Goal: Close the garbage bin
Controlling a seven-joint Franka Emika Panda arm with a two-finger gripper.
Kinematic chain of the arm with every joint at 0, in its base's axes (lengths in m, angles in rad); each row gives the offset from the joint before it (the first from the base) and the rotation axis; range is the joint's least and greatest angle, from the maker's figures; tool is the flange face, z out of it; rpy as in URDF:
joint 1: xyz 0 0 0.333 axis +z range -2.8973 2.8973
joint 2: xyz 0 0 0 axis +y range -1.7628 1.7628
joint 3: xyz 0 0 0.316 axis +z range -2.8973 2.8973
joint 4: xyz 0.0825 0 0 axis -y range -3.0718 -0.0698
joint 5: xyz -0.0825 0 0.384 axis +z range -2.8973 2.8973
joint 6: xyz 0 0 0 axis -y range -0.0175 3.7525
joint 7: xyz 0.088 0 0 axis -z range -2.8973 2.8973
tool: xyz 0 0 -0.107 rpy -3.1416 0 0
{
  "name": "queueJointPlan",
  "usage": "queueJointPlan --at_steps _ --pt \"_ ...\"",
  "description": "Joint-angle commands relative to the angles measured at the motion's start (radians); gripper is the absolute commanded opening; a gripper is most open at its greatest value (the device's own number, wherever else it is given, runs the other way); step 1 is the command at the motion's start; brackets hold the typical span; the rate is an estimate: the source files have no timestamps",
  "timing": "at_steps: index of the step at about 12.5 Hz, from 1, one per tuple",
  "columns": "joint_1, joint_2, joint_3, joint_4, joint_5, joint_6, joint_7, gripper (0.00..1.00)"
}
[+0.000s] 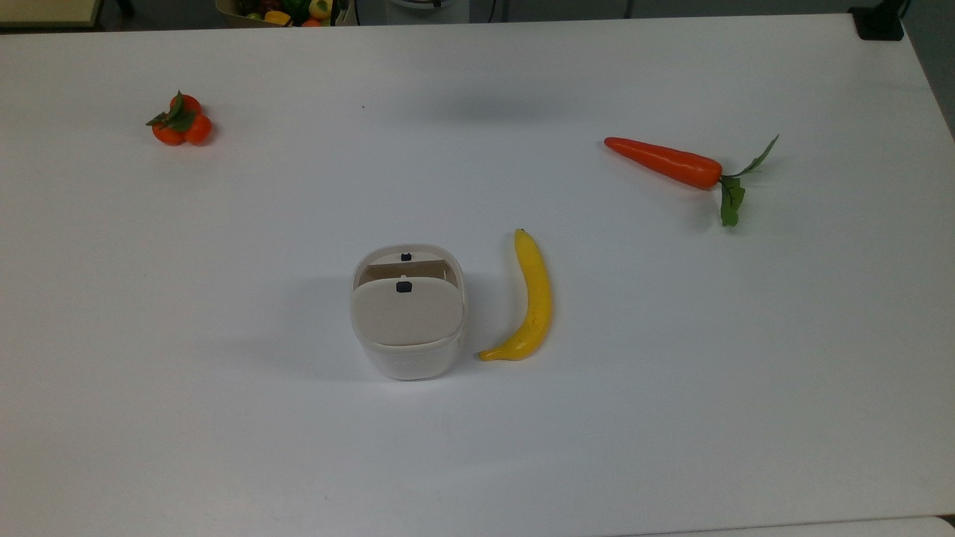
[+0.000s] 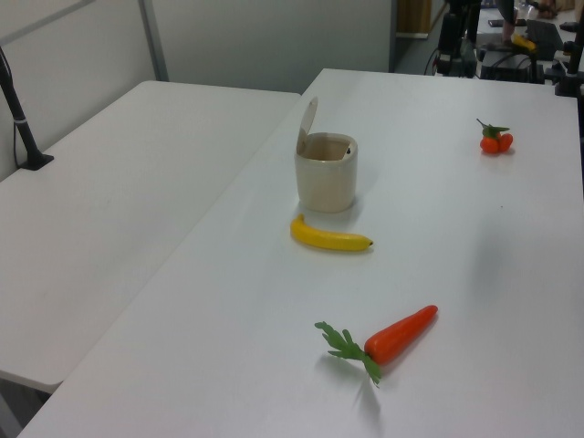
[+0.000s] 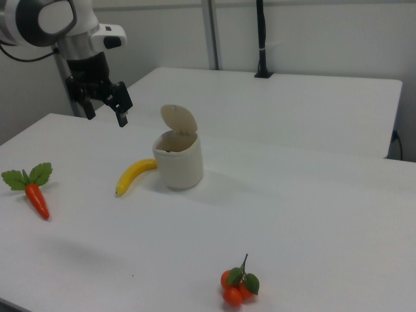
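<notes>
The garbage bin [image 1: 406,358] [image 2: 326,178] [image 3: 178,164] is a small white rounded-square tub standing near the table's middle. Its beige-white lid [image 1: 406,310] [image 2: 307,126] [image 3: 179,119] is swung up on its hinge, so the bin's mouth is uncovered. A small dark button [image 1: 404,286] sits on the lid. In the right view my gripper [image 3: 104,114] hangs in the air up and to the left of the bin, well apart from it, open with nothing between its black fingers [image 3: 121,97].
A yellow banana [image 1: 528,301] [image 2: 328,238] [image 3: 133,175] lies right beside the bin. A carrot [image 1: 666,162] [image 2: 398,334] [image 3: 36,195] and a cluster of small oranges [image 1: 181,121] [image 2: 495,140] [image 3: 238,286] lie farther off on the white table [image 1: 224,418]. A second table [image 2: 109,228] adjoins.
</notes>
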Motion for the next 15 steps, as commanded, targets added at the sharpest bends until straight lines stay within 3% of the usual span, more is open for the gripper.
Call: queueJointPlan --at_steps 1,9,11,12,15 --pt "-0.007 -0.012 -0.004 -0.015 0.015 0.027 -0.024 1.00" --pt "-0.007 -0.010 -0.004 -0.016 0.007 0.025 -0.027 0.97" --pt "-0.007 -0.007 -0.004 -0.016 0.009 0.027 -0.029 0.80" --pt "-0.007 -0.007 -0.004 -0.016 0.012 0.028 -0.033 0.65" --pt "-0.012 -0.006 -0.009 -0.016 0.020 0.030 -0.050 0.44"
